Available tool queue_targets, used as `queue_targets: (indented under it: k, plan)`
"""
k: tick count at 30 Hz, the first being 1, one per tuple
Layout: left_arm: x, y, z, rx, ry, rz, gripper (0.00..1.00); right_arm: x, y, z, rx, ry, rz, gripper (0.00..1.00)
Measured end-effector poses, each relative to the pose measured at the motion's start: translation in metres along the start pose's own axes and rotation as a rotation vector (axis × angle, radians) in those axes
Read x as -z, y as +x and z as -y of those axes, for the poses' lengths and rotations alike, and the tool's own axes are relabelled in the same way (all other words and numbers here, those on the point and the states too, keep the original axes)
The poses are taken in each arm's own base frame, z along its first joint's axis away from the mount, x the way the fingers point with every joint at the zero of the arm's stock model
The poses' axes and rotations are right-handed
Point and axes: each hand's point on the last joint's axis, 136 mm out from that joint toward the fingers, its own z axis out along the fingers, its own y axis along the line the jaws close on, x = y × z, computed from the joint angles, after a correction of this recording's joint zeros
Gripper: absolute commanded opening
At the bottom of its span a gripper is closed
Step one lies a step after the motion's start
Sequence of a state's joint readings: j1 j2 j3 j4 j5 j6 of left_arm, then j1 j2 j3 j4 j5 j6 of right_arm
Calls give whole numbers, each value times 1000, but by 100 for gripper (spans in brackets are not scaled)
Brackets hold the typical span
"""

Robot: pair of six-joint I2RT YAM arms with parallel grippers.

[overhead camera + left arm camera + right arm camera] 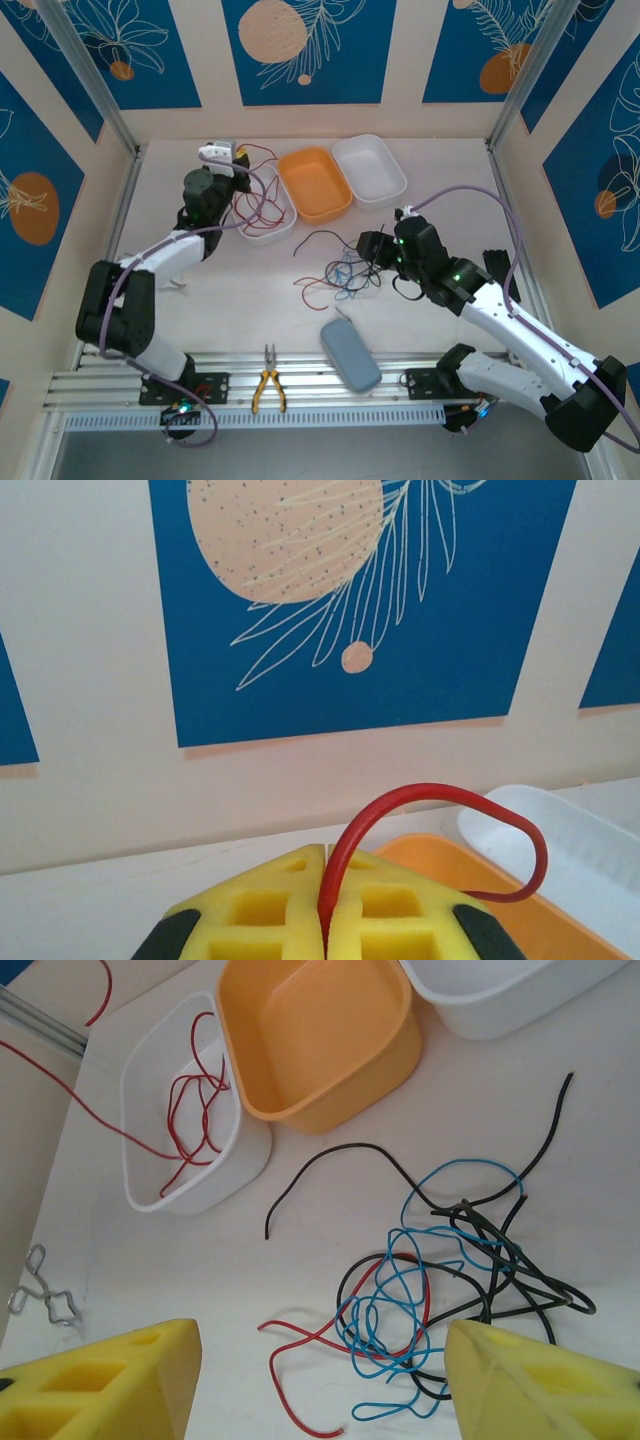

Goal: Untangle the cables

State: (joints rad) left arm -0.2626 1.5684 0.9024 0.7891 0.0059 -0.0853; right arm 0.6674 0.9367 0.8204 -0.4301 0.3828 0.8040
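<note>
Left tool (325, 910) pinching red cable (430, 788); right tool (320, 1380) spread above tangled cables (430, 1290).

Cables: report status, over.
Left gripper jaws shut on a red cable. Right gripper jaws open above the tangle of black, blue and red cables. More red cables in the white tray.

Noted orange bin (314, 183) toward far side of table (220, 320). Found right white bin (369, 168) just beside it, left white bin (270, 238) just beside its other flank. Logged grey-blue case (350, 355) well nearward of orange bin; yellow-handled pliers (268, 388) nearward too, on slotted rail (120, 385). Spotted wire clip (40, 1290) leftward, nearward of orange bin.
</note>
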Motion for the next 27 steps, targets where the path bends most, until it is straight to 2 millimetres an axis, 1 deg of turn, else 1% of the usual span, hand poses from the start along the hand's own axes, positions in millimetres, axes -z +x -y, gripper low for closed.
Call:
queue_targets:
  k: [4,8,10,15,23,27]
  plan:
    - [-8,21,-3,-42,-11,-35,0,0,-1,1,3,8,7,66]
    - [-8,28,-5,-38,-21,-63,0,0,-1,2,3,11,9,66]
    - [-7,35,-7,-28,-31,-95,0,0,-1,2,3,12,9,66]
    - [0,60,-13,26,-71,-212,0,0,-1,3,3,14,7,66]
    - [19,109,-17,96,-112,-455,0,0,1,8,-4,35,-1,66]
    - [14,111,-17,101,-123,-545,0,0,3,10,-13,44,-10,66]
